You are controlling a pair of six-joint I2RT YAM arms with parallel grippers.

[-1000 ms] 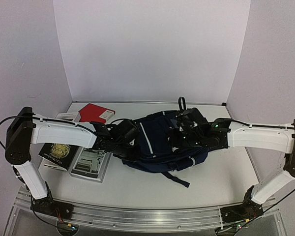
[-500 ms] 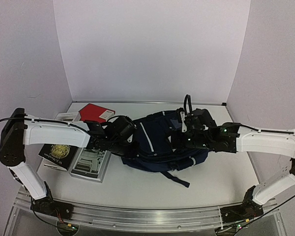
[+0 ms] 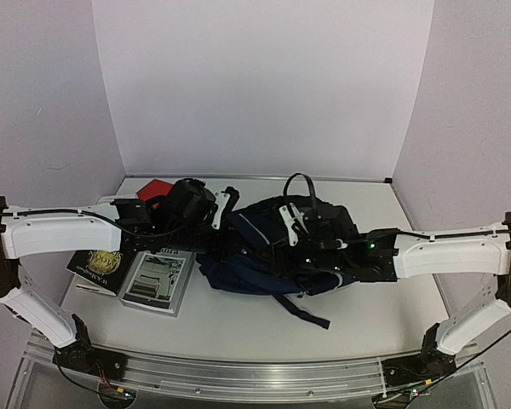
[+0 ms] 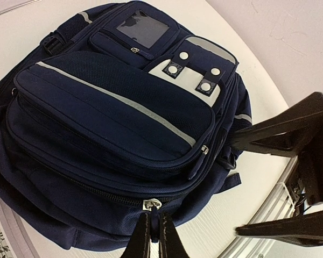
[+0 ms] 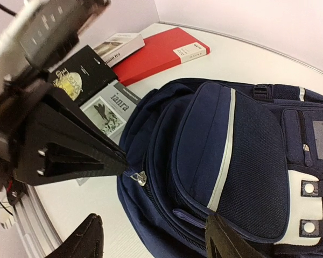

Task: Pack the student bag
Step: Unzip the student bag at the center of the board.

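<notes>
pinching metal zipper pull (image 4: pixel 152 205) of navy mesh student bag (image 4: pixel 113 118), left gripper (image 4: pixel 152 228) clamped, right gripper (image 5: pixel 152 228) splayed

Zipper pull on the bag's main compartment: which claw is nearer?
Left. The left claw pinches the zipper pull; the right claw hangs open above the student bag, off the pull.

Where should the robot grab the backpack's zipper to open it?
Grip the little metal zipper pull on the student bag. It sticks out from the bag's edge nearest the grey book, so coming in from that side likely works best. The left fingers are shut on it from there.
</notes>
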